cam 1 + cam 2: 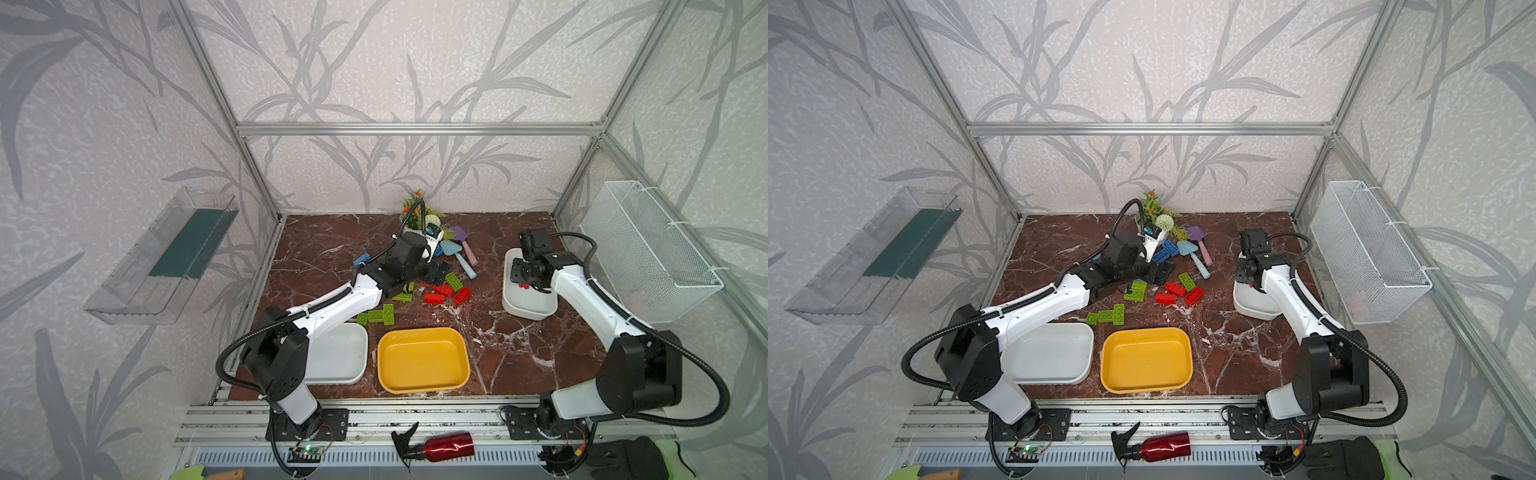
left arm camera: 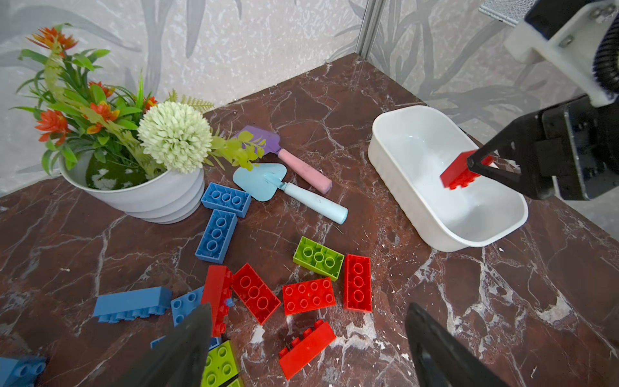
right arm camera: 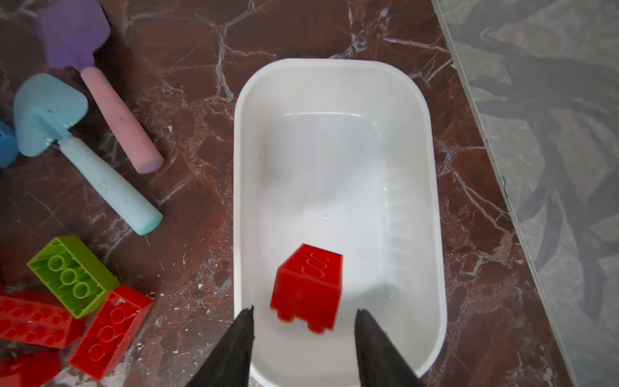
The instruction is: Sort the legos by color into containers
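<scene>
Brick (image 3: 307, 288), red, free between the parted jaws of right gripper (image 3: 304, 311), directly above right tub (image 3: 318, 150); left gripper (image 2: 308, 305), jaws wide, stands nearer the unsorted bricks (image 1: 442, 289) at centre.

I look down on the brown marble table (image 1: 519, 353). The yellow tub (image 1: 422, 361) sits at 6 o'clock. The left white tub (image 1: 345, 357) is just beside it, at 8 o'clock. The right white tub (image 1: 524, 309) is at 3 o'clock. The flower pot (image 2: 150, 197) stands at 12 o'clock, with the blue bricks (image 2: 216, 234) lying by it. The blue shovel (image 1: 459, 258) and the purple shovel (image 1: 465, 245) lie side by side at 1 o'clock. The red bricks (image 1: 442, 293) lie in the middle. The green bricks (image 1: 380, 315) lie a bit toward 7 o'clock, near the yellow tub.
</scene>
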You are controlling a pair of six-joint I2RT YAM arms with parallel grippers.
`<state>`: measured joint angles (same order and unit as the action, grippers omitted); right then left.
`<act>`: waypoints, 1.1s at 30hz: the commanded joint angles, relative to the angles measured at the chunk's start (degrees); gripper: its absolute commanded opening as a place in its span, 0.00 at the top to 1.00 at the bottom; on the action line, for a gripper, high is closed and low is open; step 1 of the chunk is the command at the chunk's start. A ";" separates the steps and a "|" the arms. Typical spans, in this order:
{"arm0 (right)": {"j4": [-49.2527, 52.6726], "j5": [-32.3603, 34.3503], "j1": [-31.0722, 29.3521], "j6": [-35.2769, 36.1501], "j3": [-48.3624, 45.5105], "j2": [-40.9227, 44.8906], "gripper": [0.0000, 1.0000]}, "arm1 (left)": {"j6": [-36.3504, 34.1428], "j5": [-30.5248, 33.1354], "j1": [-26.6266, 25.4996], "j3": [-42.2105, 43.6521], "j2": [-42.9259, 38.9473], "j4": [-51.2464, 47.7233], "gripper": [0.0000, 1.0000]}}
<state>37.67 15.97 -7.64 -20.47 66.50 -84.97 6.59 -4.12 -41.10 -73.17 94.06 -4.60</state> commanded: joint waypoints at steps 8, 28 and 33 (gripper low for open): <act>2.62 -9.42 -4.33 -1.92 6.16 -0.29 0.25 | 4.64 9.23 0.06 0.57 -3.23 -2.88 0.11; -2.80 -14.03 -14.50 -11.67 -1.90 -6.71 0.23 | 29.37 36.19 -0.03 29.40 -38.12 -9.19 0.10; -3.29 -14.61 -16.16 -18.96 -3.15 -9.15 0.21 | 27.88 38.55 0.06 26.56 -38.76 -16.30 0.10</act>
<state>34.79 2.24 -22.68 -33.98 63.81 -92.36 33.63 30.79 -41.15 -43.79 56.16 -16.27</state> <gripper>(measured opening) 0.788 0.899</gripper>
